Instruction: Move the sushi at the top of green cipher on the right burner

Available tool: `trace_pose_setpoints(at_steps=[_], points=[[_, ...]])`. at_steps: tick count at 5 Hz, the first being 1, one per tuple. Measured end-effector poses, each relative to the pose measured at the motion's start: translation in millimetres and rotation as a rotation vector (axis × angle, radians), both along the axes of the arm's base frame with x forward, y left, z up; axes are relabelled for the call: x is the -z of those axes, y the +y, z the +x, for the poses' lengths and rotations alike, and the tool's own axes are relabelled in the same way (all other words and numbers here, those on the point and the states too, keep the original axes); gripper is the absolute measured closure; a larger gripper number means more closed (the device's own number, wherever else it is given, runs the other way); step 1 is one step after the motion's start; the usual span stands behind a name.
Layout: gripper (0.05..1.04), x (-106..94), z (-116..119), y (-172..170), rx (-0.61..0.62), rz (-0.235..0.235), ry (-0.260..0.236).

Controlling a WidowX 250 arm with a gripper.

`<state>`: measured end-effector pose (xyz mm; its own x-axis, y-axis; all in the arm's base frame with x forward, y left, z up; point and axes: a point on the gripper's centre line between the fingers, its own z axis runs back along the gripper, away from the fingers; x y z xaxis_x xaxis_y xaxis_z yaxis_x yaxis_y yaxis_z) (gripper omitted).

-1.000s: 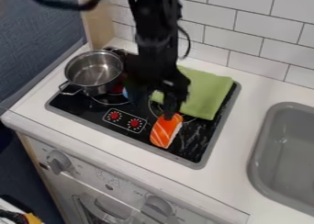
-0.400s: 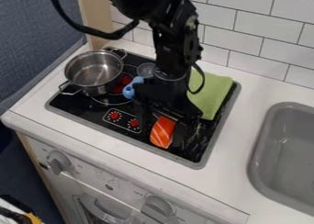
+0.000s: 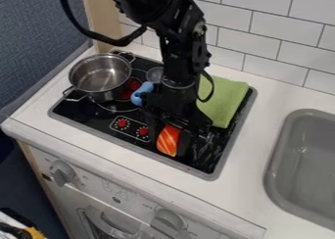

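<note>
The gripper (image 3: 169, 136) hangs low over the front right part of the stove, shut on the orange and white striped sushi (image 3: 168, 141). One finger stands along each side of the sushi, and its upper end is hidden under the gripper. Behind and to the right lies the folded green cloth (image 3: 226, 102), on the stove's back right area, partly covered by the arm. The gripper hides much of the right burner.
A metal pot (image 3: 99, 79) stands at the stove's back left. Beside the arm is a blue object (image 3: 140, 94), with a small round grey item (image 3: 154, 75) behind it. The grey sink (image 3: 304, 164) lies to the right, and a tiled wall (image 3: 281, 32) stands behind.
The gripper has come down from behind the sushi to stand around it, and has closed on it. Lately the sushi has shifted slightly left. The cloth is unmoved.
</note>
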<state>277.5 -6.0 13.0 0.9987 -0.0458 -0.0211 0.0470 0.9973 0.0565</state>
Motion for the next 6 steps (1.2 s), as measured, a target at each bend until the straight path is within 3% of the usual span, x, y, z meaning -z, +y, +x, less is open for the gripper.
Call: trace_pose_setpoints(at_steps=[1, 2, 3, 4, 6], points=[[0.494, -24.5, -2.0, -4.0, 0.02, 0.002, -0.018], [0.494, -61.9, 17.1, -7.5, 0.006, -0.002, -0.056], [0.494, -67.2, 58.1, -3.6, -0.055, 0.0, -0.063], [0.494, -52.0, 85.5, 1.3, -0.101, 0.02, -0.022], [0.494, -24.3, 96.3, 2.9, -0.114, 0.039, 0.038]])
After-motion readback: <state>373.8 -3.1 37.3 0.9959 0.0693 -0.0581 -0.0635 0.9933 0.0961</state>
